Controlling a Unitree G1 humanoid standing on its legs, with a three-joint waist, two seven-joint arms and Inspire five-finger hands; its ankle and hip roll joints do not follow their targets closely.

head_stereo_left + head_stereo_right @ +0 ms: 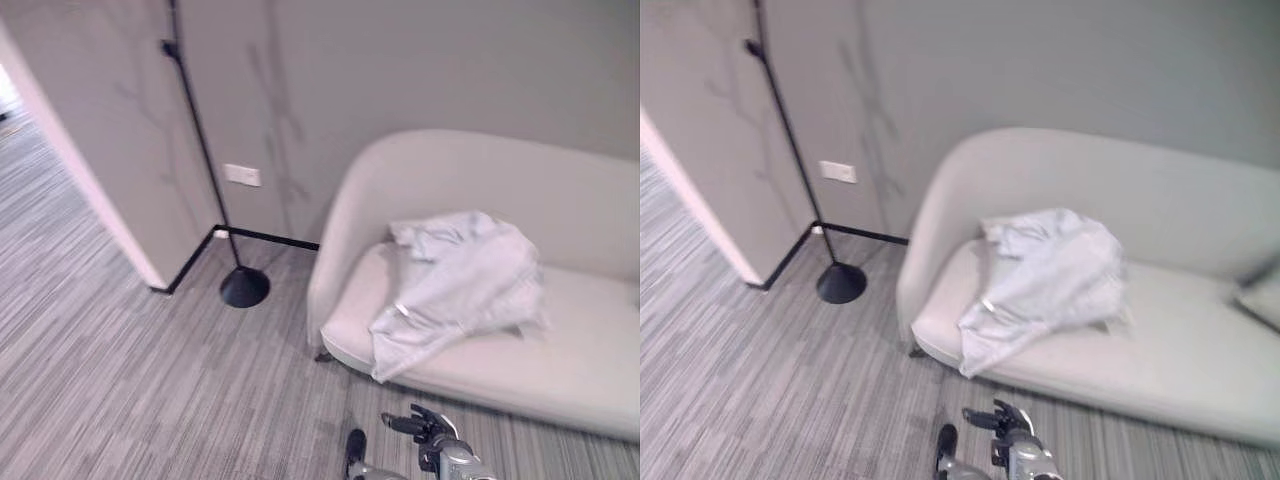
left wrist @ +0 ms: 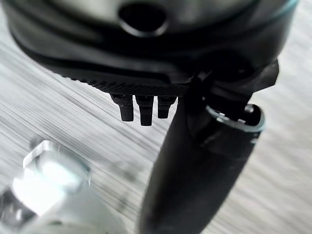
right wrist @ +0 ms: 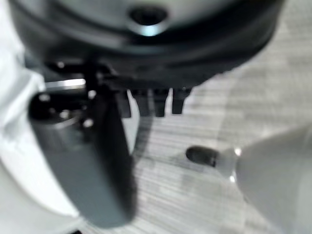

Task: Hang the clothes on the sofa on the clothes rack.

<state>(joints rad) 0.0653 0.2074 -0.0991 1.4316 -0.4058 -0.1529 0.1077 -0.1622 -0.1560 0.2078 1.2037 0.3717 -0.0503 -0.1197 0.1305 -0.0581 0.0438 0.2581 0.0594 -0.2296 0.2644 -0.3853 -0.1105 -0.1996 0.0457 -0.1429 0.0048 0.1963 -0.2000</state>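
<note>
Looking down on a pale garment (image 1: 455, 285) lying crumpled at the left end of the sofa (image 1: 560, 370), bunched against the backrest and spilling over the seat's front edge, one corner hanging towards the floor (image 1: 130, 380)

Facing a black pole stand (image 1: 200, 140) well apart from the sofa's left end, rising from a round base (image 1: 245, 287) at the wall corner, with a white wall socket (image 1: 242, 175) just beside the pole

Holding the right hand (image 1: 425, 428) low over the floor in front of the sofa's front edge, fingers (image 3: 158, 102) straight and spread, gripping nothing and not touching the garment

Keeping the left hand (image 1: 355, 445) out of both eyes' view, also low over the floor, fingers (image 2: 145, 109) straight, thumb (image 2: 195, 170) standing apart, carrying nothing

Showing a grey cushion (image 1: 1260, 295) at the sofa's right end
</note>
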